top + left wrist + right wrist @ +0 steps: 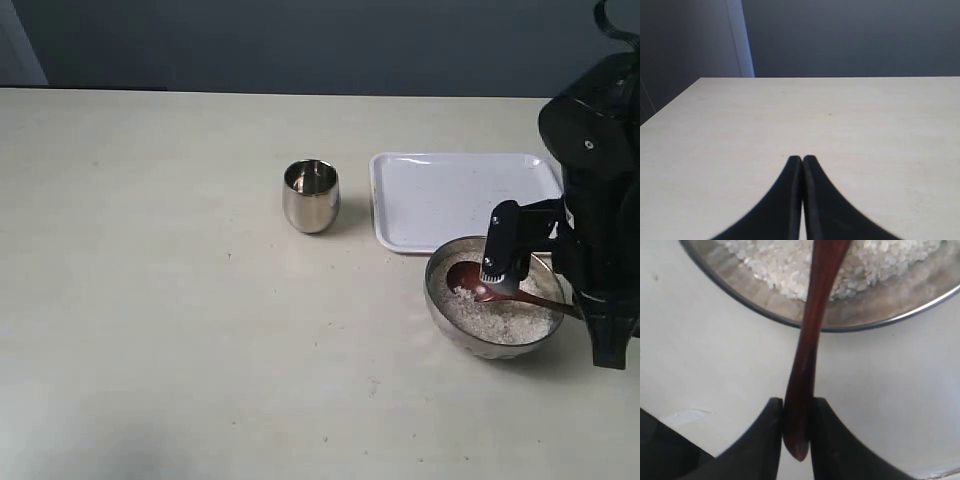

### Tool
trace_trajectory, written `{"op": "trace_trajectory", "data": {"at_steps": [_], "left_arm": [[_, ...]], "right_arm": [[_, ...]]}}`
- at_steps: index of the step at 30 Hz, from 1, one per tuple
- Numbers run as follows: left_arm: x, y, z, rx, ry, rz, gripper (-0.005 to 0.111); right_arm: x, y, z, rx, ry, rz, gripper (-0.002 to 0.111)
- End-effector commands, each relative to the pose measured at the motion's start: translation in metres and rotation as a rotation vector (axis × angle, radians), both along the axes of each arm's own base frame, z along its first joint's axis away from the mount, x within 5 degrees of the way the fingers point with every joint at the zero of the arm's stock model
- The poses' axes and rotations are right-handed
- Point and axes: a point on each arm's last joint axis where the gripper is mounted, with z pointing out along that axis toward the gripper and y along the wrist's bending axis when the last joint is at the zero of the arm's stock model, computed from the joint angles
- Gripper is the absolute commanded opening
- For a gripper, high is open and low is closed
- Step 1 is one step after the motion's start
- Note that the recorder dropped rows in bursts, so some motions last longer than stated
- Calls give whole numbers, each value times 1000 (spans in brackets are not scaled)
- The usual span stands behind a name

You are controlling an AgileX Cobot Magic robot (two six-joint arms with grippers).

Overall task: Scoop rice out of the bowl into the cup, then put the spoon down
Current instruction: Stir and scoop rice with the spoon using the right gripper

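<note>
Right gripper (797, 402): the fingers (827, 432) are clenched on the tail end of the spoon (812, 315), one on each side of the handle. The handle tip is seen poking slightly back past the fingertips.

From the fingers the handle runs forward over the rim of the bowl (870, 312) and above the rice (775, 265). The fingers themselves are held outside the bowl, just short of its rim, above the bare table (700, 365).

In the exterior view the spoon (520, 297) is seen lying at a shallow slant across the bowl (450, 325). Its head is down inside the bowl at the side farthest from the gripping fingers, at the edge of the rice (510, 322). The rice is spread across the bottom of the bowl.

The cup (311, 197) stands upright on the table (150, 300), well apart from the right fingers, past the bowl's far side. A white tray (450, 200) lies flat between cup and bowl, just beside the bowl's rim.

Left gripper (802, 160): the fingers are pressed together tip to tip, grasping nothing. Only bare table (865, 125) is seen ahead of them. This gripper is not picked up in the exterior view.
</note>
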Motion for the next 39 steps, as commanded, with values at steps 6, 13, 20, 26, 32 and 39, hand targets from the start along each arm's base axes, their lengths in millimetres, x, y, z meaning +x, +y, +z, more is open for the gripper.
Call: {"op": "trace_trajectory", "data": {"at_steps": [6, 13, 20, 26, 32, 39], "left_arm": [[0, 0, 0, 1, -2, -7, 1], [0, 0, 0, 1, -2, -7, 1], [0, 0, 0, 1, -2, -7, 1], [0, 0, 0, 1, -2, -7, 1], [0, 0, 0, 1, -2, -7, 1], [0, 0, 0, 1, -2, -7, 1]], "right_arm": [[15, -13, 10, -150, -137, 80, -1], [15, -8, 11, -176, -160, 128, -1], [11, 8, 3, -204, -145, 210, -1], [24, 16, 9, -353, -347, 302, -1], [15, 31, 2, -336, -319, 343, -1], [13, 31, -4, -350, -306, 350, -1]]}}
